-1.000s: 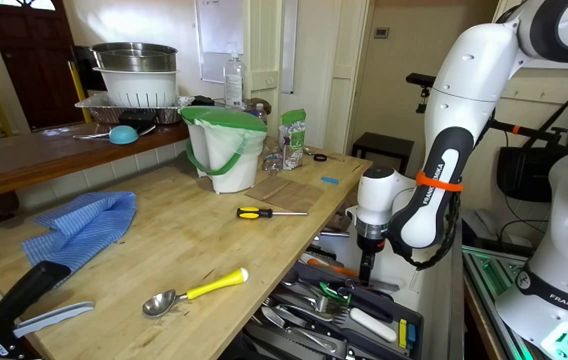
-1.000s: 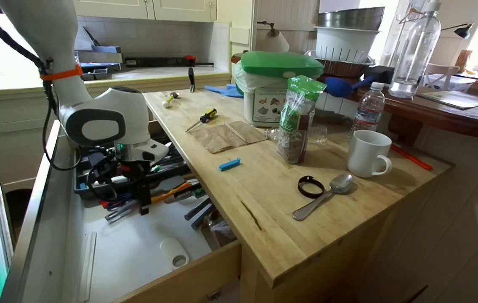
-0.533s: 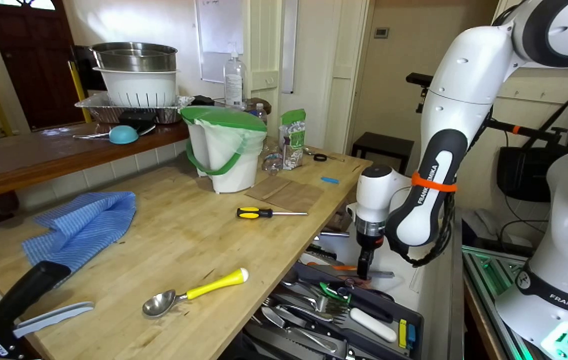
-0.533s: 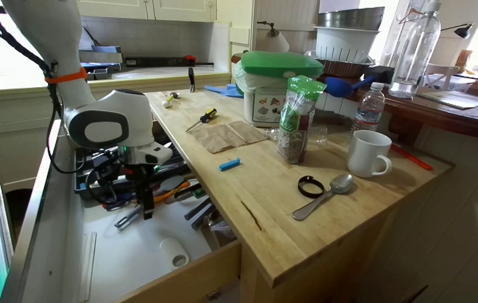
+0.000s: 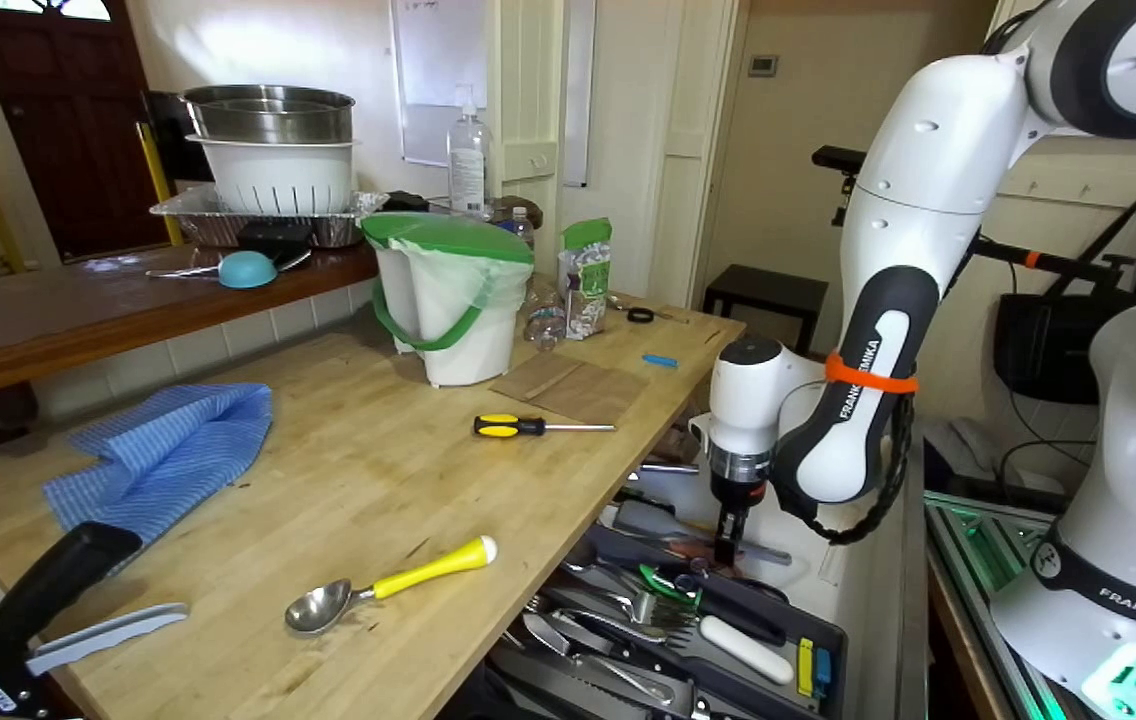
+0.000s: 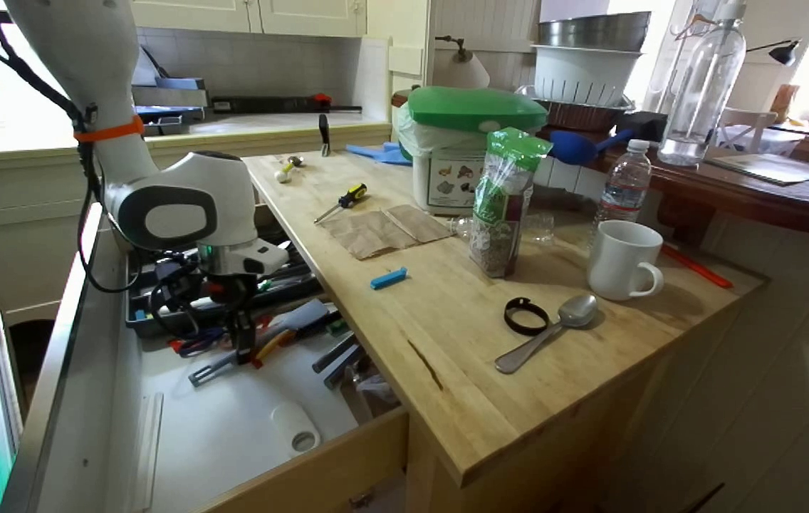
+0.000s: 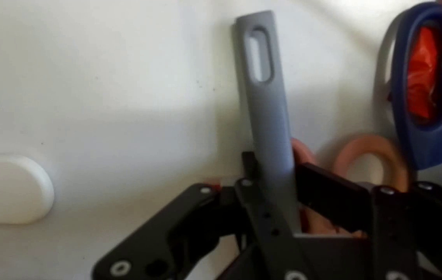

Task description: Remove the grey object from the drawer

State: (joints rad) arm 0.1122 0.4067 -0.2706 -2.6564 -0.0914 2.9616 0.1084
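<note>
The grey object [image 7: 267,109] is a long utensil with a slotted handle end, lying in the open drawer [image 6: 305,470]. In the wrist view my gripper [image 7: 275,167] has a dark finger against each side of its handle, with no clear gap left. Its broad flat grey head [image 5: 643,518] shows in both exterior views, resting over an orange handle beside my gripper [image 6: 243,353]. The fingertips reach down low in the drawer, and the lower part of the handle is hidden behind the gripper in the wrist view.
Blue-handled scissors [image 7: 427,77] and an orange-pink ring handle [image 7: 372,155] lie right beside the grip. A dark cutlery tray [image 5: 833,650] full of utensils adjoins it. A white cylinder [image 6: 295,427] lies on the drawer floor. The wooden counter [image 6: 447,399] overhangs the drawer.
The jaws have come together on the grey handle. The grey head has shifted and now covers part of the orange handle. The gripper itself has moved only slightly.
</note>
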